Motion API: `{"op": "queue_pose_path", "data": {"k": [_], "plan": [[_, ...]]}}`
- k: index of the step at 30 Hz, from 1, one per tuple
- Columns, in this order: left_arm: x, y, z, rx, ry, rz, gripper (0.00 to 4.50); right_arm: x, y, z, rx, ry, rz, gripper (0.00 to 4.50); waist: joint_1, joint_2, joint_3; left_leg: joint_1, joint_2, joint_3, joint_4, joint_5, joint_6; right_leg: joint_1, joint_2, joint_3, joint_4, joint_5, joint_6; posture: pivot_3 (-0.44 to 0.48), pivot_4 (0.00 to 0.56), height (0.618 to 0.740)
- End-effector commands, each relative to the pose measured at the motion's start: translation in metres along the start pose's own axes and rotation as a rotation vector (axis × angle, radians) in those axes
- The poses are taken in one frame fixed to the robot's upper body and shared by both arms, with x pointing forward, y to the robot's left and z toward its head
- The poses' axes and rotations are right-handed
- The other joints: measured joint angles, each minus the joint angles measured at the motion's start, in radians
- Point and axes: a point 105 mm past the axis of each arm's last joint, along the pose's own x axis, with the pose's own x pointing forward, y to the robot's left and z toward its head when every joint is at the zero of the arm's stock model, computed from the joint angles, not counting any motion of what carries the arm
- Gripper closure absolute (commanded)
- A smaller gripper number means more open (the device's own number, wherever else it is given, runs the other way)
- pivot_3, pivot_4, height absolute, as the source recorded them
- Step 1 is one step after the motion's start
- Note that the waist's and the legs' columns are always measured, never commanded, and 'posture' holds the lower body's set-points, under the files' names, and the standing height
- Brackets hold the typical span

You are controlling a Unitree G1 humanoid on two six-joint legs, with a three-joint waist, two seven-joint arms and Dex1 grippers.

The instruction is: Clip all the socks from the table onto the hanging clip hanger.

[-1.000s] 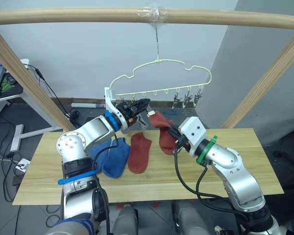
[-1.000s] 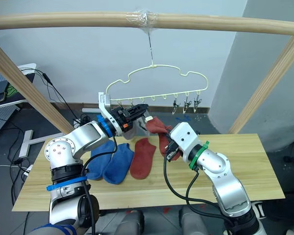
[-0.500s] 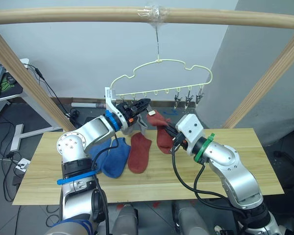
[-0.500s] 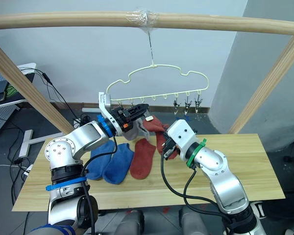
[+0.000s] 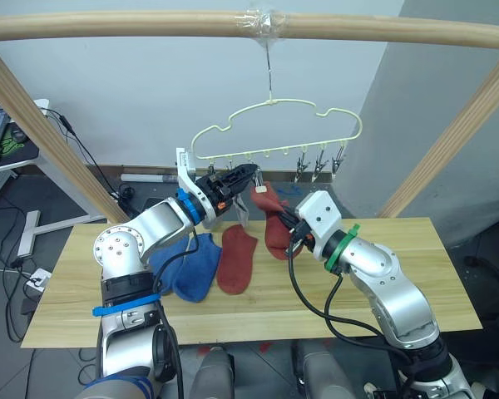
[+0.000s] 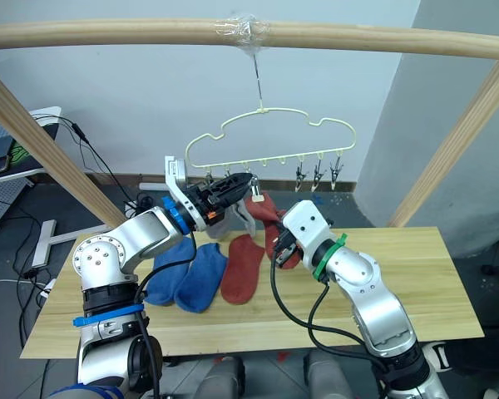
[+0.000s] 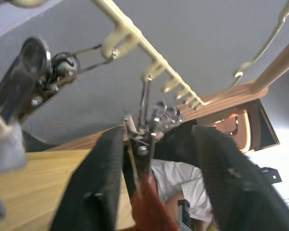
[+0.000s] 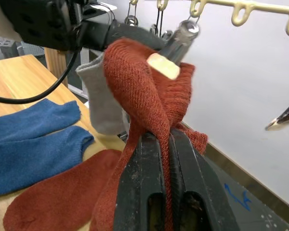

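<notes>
Behind the counter [image 5: 416,274] a pale wall is showing, and a thick wooden pole frame [image 5: 150,25] is spanning the scene overhead. Hanging from that pole by its hook, the pale yellow-green clip hanger [image 5: 274,125] is sitting level above the counter's far edge, with its row of small metal clips dangling below the bottom wire.

Left hand [image 5: 248,173] is raised just under the hanger's lower wire; in the left wrist view its two black fingers [image 7: 94,187] are standing either side of one metal clip [image 7: 143,126], opening away from it, so this hand is releasing the clip. Red fabric is showing right below that clip.

Right hand [image 6: 280,248] is closed on a red sock [image 8: 144,96], lifted clear of the counter, with the sock's upper end reaching the clip being released by the left hand. In the right wrist view the fabric is pinched between the two fingers and is bunching up towards the clip's tip.

A light grey sock [image 6: 224,220] is hanging just beside the left hand, under the hanger's left part; what is holding it cannot be determined.

Lying flat on the counter are two blue socks [image 5: 191,264], overlapping one another, and a second red sock [image 5: 235,259] just beside them
</notes>
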Motion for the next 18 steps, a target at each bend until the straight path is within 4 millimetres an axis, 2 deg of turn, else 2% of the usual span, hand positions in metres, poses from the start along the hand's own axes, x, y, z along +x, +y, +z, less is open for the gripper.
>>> {"op": "queue_pose_path", "data": {"k": [1, 4, 5, 9, 10, 11, 15, 18], "plan": [[-0.006, -0.014, 0.004, 0.04, -0.011, -0.046, 1.0, 0.006, -0.001, 0.007, 0.003, -0.047, -0.006, 4.5, 0.0, 0.0, 0.0, 0.0, 0.0, 0.0, 0.0, 0.0, 0.0, 0.0, 0.0, 0.0, 0.0, 0.0, 0.0, -0.023, 0.197, 0.74], [-0.013, -0.015, 0.006, 0.05, -0.004, -0.039, 0.18, 0.01, -0.006, 0.002, 0.023, -0.04, -0.025, 4.5, 0.001, 0.0, 0.0, 0.0, 0.0, 0.0, 0.0, 0.0, 0.0, 0.0, 0.0, 0.0, 0.0, 0.0, 0.0, -0.014, 0.197, 0.74], [-0.018, -0.015, 0.005, 0.06, 0.008, -0.032, 0.04, 0.013, -0.009, -0.002, 0.04, -0.035, -0.042, 4.5, 0.001, 0.0, 0.0, -0.001, 0.0, 0.0, 0.0, 0.0, 0.0, -0.001, 0.0, 0.0, 0.0, 0.0, 0.0, -0.011, 0.197, 0.74], [-0.038, -0.016, -0.007, 0.134, 0.091, 0.009, 0.04, 0.023, -0.017, -0.015, 0.071, -0.021, -0.086, 4.5, -0.001, 0.0, 0.0, -0.001, 0.0, 0.001, -0.002, 0.0, 0.0, -0.003, 0.0, 0.001, 0.001, 0.001, 0.001, 0.007, 0.197, 0.74], [-0.043, -0.017, -0.012, 0.196, 0.126, 0.036, 0.04, 0.025, -0.019, -0.017, 0.078, -0.024, -0.095, 4.5, 0.002, 0.0, 0.0, -0.001, 0.0, 0.0, -0.002, 0.0, 0.0, -0.003, 0.0, 0.0, 0.001, 0.001, 0.001, 0.023, 0.199, 0.74], [-0.045, -0.017, -0.016, 0.24, 0.152, 0.055, 0.0, 0.027, -0.021, -0.018, 0.083, -0.026, -0.101, 3.95, 0.003, -0.001, 0.0, -0.001, 0.0, 0.0, -0.002, 0.0, 0.0, -0.004, 0.0, 0.0, 0.001, 0.0, 0.001, 0.039, 0.199, 0.74], [-0.057, -0.028, -0.029, 0.536, 0.266, 0.092, 0.0, 0.032, -0.026, -0.028, 0.204, -0.019, -0.132, 2.66, 0.013, -0.001, 0.001, -0.003, 0.0, 0.0, -0.002, 0.0, 0.0, -0.004, 0.0, 0.0, 0.001, -0.002, -0.003, 0.065, 0.198, 0.74], [-0.059, -0.029, -0.034, 0.685, 0.283, 0.09, 0.0, 0.029, -0.028, -0.033, 0.233, -0.006, -0.141, 1.73, 0.025, -0.001, 0.001, -0.002, 0.0, 0.001, -0.002, 0.0, 0.0, -0.004, 0.0, 0.0, 0.001, -0.002, -0.004, 0.079, 0.197, 0.74]]}}
